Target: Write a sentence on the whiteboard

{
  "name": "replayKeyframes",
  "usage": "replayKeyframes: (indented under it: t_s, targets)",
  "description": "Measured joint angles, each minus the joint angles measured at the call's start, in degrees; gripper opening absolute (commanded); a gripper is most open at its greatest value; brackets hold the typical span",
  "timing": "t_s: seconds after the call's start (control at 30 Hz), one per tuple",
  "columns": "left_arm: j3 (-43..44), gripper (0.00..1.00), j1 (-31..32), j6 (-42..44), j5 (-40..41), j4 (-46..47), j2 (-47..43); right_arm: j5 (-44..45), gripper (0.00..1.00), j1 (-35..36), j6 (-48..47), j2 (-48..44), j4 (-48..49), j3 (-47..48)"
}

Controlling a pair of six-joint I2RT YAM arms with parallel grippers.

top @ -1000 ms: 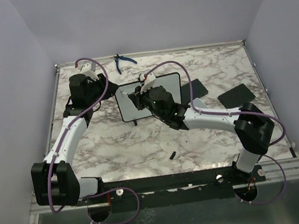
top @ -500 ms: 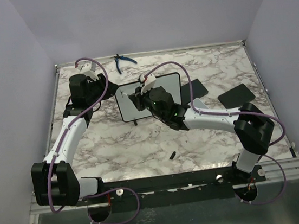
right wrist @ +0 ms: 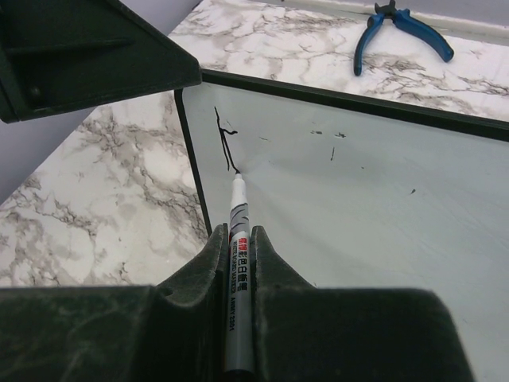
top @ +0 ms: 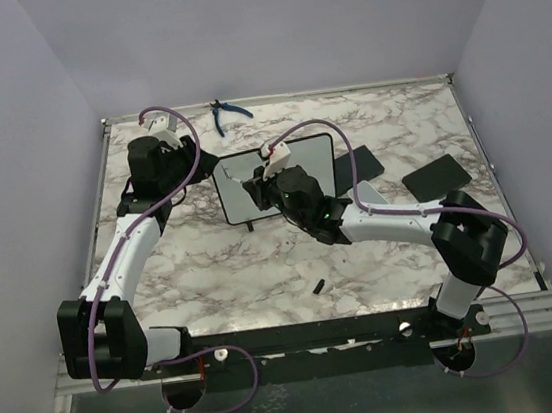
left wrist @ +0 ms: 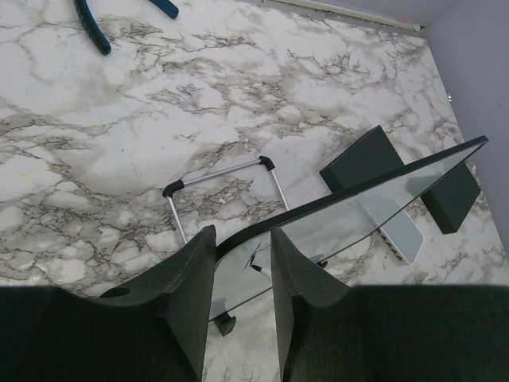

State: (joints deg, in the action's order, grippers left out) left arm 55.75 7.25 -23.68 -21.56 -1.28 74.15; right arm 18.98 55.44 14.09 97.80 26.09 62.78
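The left tool [left wrist: 241, 243], partly open, clamps a top corner of the one whiteboard [right wrist: 358, 183], which stands on the table [top: 215, 284]. The right tool [right wrist: 238, 233] is closed on the one marker [right wrist: 238, 208], whose tip touches the board at a few joined black strokes [right wrist: 225, 139]. Two black pads lie to the right: the nearer pad [top: 363, 163] and the farther pad [top: 437, 177].

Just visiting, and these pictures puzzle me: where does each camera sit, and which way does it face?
Top external: above and behind the arms, looking down on the table; both arms show.
Left wrist: on the left arm, looking past the left gripper clamping the whiteboard.
Right wrist: on the right arm, looking past the right gripper along its marker onto the whiteboard.
Both wrist views share the whiteboard and blue pliers.
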Motion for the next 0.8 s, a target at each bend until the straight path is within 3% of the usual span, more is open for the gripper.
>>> replayKeyframes:
  t_s: [0.37, 0.8]
  targets:
    - [0.0, 0.37, 0.0, 0.0, 0.0, -0.02, 0.0, 0.72, 0.0, 0.0, -0.2, -0.74, 0.0, -0.92]
    - [-0.02, 0.48, 0.0, 0.87, -0.02, -0.09, -0.55, -9.49, 0.0, -0.04, -2.64, -8.35, 0.68, -5.79]
